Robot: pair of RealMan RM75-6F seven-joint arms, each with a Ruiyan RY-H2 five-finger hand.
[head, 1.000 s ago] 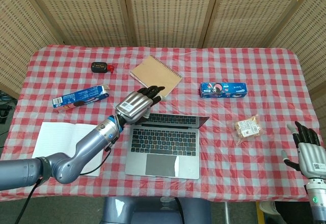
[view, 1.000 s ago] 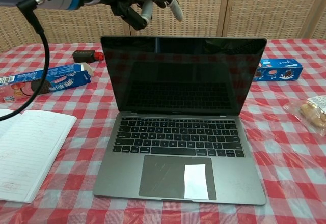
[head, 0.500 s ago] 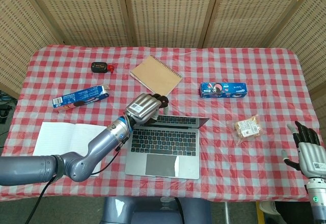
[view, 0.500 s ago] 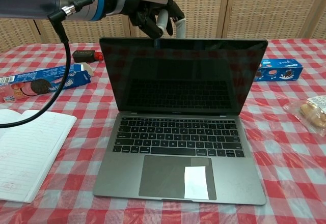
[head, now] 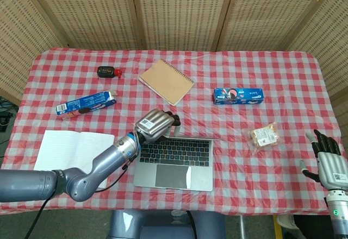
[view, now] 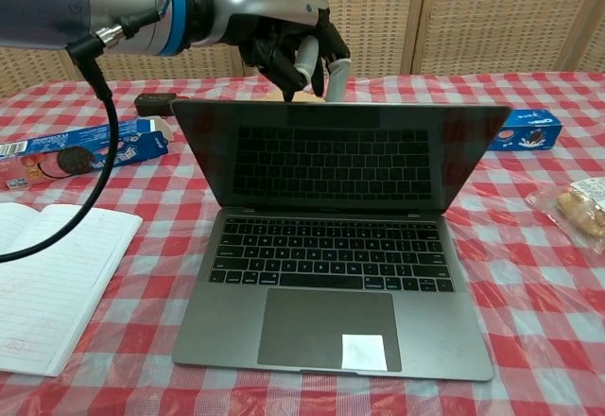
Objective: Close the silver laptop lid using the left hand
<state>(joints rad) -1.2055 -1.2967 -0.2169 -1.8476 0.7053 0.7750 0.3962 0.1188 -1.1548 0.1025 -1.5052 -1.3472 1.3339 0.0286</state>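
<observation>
Wicker screens behind, red-check tabletop [head: 283, 76] as before. Change is the lid: over the last sec your left hand [head: 156, 124] has come from hovering behind the screen's top edge to sitting on it, and the silver laptop [view: 331, 274] lid now leans fwd toward the keyboard instead of standing near upright. Head view shows it too, the screen now shows nearly edge-on, the keyboard still in view. Fingers [view: 304, 57] are curled over the top edge near its left-centre, touching, pressing rather than gripping anything; can't tell how firm. Laptop base hasn't slid, it sits mid-tabletop, front edge near you, white notebook [view: 47, 284] off to its left.

Right hand [head: 328, 160] idles at the far right edge, fingers apart, holding nothing.

Read: closing is underway, maybe a third done. Keep pushing fwd and down, and get the fingers clear before the lid meets the deck.
</observation>
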